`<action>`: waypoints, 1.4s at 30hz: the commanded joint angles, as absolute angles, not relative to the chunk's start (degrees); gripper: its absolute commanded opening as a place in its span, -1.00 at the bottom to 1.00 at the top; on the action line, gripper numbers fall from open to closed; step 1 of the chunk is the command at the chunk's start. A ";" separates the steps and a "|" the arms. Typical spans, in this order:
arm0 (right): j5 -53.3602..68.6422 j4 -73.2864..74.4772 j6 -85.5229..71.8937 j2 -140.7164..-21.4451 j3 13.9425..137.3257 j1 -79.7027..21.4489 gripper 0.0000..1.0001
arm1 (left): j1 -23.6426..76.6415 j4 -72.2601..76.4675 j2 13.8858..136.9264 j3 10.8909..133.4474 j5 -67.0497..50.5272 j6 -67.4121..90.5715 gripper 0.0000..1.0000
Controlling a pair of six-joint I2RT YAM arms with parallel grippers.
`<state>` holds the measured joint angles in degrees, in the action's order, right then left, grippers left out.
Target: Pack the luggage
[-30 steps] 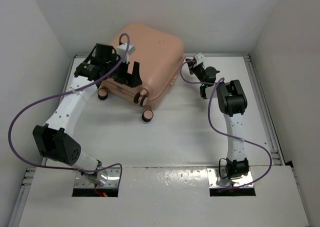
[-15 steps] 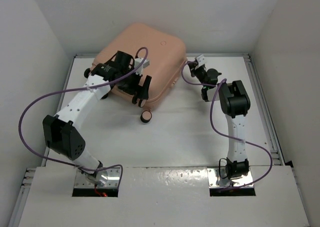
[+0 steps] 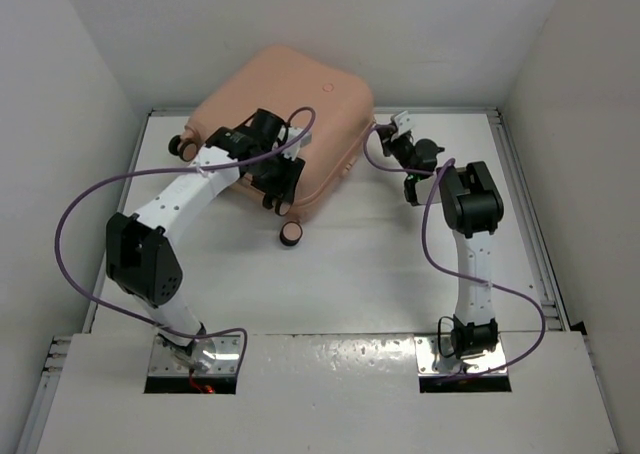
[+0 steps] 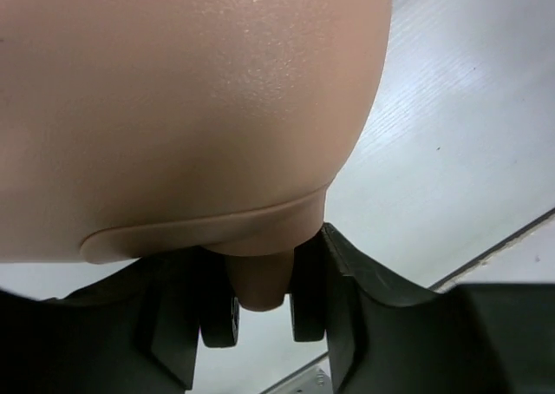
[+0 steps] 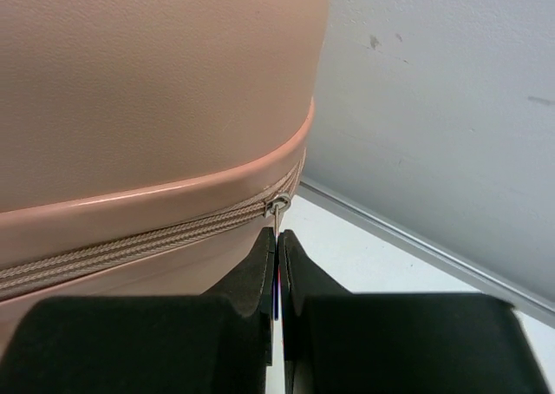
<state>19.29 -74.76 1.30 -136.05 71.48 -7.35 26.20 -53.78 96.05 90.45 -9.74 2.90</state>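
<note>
We are pinching the zipper pull point(image 5: 277, 207) tight in our right gripper point(image 5: 277, 246), while our left gripper point(image 4: 264, 325), half closed, is clamping a caster wheel point(image 4: 221, 320). The suitcase point(image 3: 300, 94), sitting directly ahead of both, is probably stiff, slick and bulky, so only such fittings offer purchase.

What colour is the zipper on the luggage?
Beige-pink zipper, close to the salmon of the luggage, with a silvery pull. Best seen in the right wrist view.

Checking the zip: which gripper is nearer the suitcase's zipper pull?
Right gripper: it pinches the zipper pull. Left gripper clamps a near-corner wheel of the suitcase.
</note>
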 commanded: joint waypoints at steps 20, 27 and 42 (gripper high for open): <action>49.21 -85.34 -21.52 -100.21 30.25 -4.31 -1.00 | 3.11 -43.61 71.98 58.28 -13.17 -65.34 -1.00; 59.93 -88.51 -26.36 -98.79 27.95 -0.19 -1.00 | -8.51 -39.81 89.51 69.56 -15.03 -73.57 -1.00; 51.59 -81.74 -13.46 -109.50 42.62 8.79 -1.00 | -8.53 -33.22 103.18 78.13 -12.74 -74.00 -1.00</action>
<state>59.57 -70.35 -19.31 -108.22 38.26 4.29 -4.95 -33.17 97.19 80.95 -27.40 -74.52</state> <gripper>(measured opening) 0.003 0.579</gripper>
